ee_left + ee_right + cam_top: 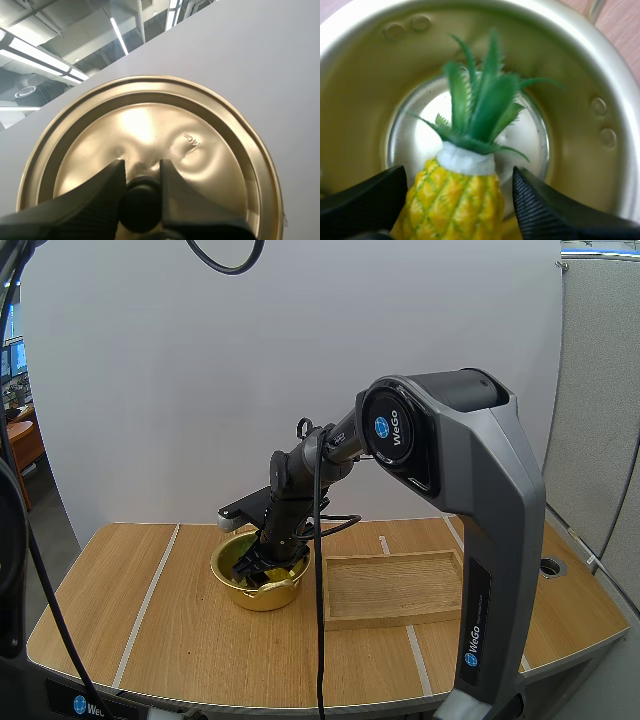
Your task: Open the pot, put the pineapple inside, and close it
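Right claw [459,176] has its fingers open around the pineapple [454,202], leaves first, resting low inside the pot [602,95]. I'd keep the fingers open, then pull straight up clear of the rim. Left claw [141,167] is clamped on the lid [150,120] by its black knob [141,205], held aloft. Count: one pineapple, one pot, one lid, one wooden tray [395,590] beside the pot on the table [150,605].
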Robot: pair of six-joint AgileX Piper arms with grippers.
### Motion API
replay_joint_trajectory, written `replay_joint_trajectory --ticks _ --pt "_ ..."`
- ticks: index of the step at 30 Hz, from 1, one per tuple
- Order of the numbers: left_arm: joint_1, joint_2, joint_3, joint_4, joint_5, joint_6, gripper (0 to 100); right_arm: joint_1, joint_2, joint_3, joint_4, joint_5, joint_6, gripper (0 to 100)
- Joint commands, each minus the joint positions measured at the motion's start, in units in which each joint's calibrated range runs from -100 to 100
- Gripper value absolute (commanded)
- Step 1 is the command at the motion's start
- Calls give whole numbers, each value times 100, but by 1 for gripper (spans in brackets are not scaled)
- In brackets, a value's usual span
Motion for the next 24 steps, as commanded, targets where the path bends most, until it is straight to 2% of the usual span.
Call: replay_joint_trajectory --ticks 1,9,24 --pt "-10 -37 -48 41 -177 -12 0 7 -241 -1 7 193 -58 100" --pt "-10 -37 -48 41 -177 -12 0 7 -1186 -1 7 735 1 100" --pt "-10 -37 -48 41 -177 -12 0 7 -3791 12 -115 2419 335 100"
